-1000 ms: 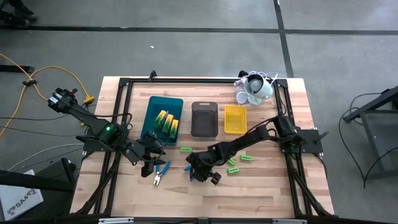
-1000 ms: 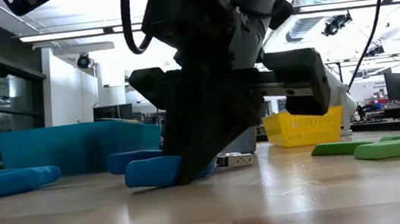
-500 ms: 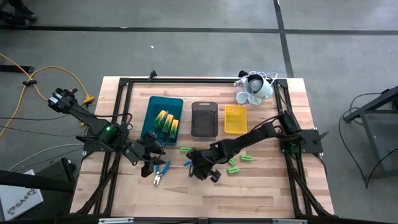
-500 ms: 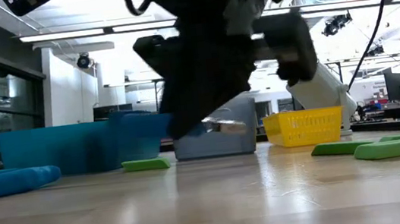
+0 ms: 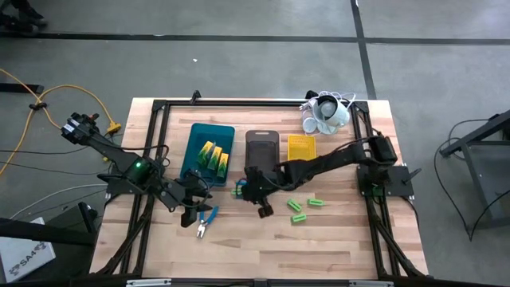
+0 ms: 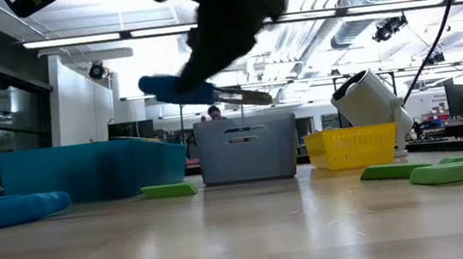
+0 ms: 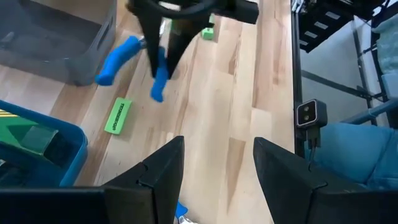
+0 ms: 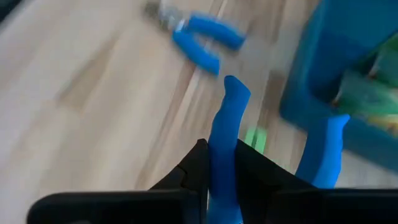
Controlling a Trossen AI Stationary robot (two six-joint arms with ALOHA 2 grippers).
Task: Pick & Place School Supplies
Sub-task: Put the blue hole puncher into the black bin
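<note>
The right gripper [image 8: 219, 163], clamped on one handle of blue-handled pliers [image 6: 194, 91], carries them above the table before the grey tray [image 5: 261, 151]. Gripped by one handle, they could swing loose. Second pliers [image 5: 205, 222] lie near the open left gripper [image 7: 214, 163]. Four green sticks [image 5: 296, 205] remain; boxes [image 5: 213, 159] fill the teal tray [image 5: 194, 142].

Two dark, near-black jointed arms sit on black frame rails at the table's sides. A small green light glows on the left arm's base, and black cables loop along its links. The left gripper [image 7: 214, 180] ends in two broad, flat, matte black fingers; the right gripper's [image 8: 216, 163] fingers are black, narrower and angular.
</note>
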